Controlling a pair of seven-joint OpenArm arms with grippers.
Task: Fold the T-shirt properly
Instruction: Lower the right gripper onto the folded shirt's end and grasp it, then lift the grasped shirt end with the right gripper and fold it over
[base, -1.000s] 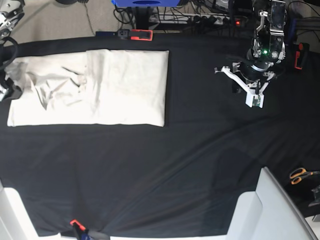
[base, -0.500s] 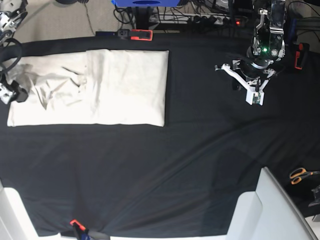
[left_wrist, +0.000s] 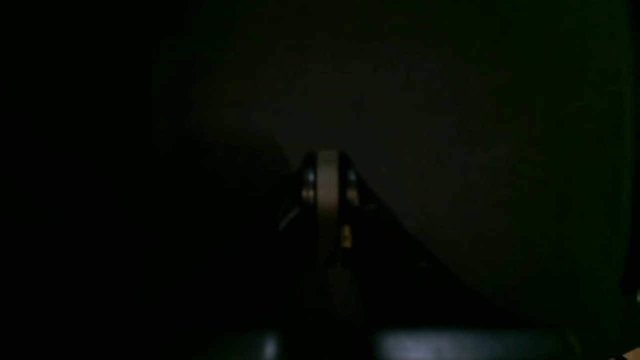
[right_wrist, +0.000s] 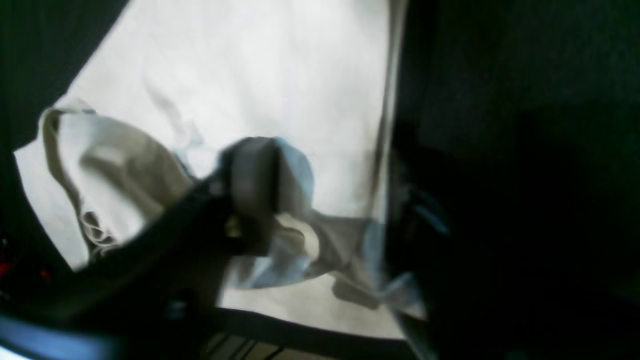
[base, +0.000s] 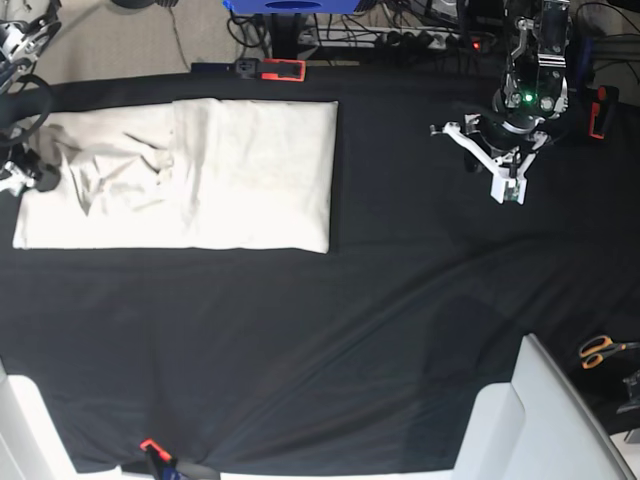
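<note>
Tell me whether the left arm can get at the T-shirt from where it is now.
Probably not without a long reach. The left gripper hangs shut over bare black cloth at the far end of the table from the T-shirt. Nothing lies between them, so the way is free, but the right gripper is already at the shirt's edge.

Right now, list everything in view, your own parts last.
T-shirt: one, cream, folded into a rectangle at the table's far left.
Table cloth: one, black, covering the table.
Scissors: one pair, orange-handled, right edge.
Clamps: three, red and black, one at the far edge behind the shirt, one at the far right corner, one at the near edge.
Left claw: one, white, shut, over bare cloth at the right.
Right claw: one, at the shirt's left edge, bunched fabric between its fingers.
</note>
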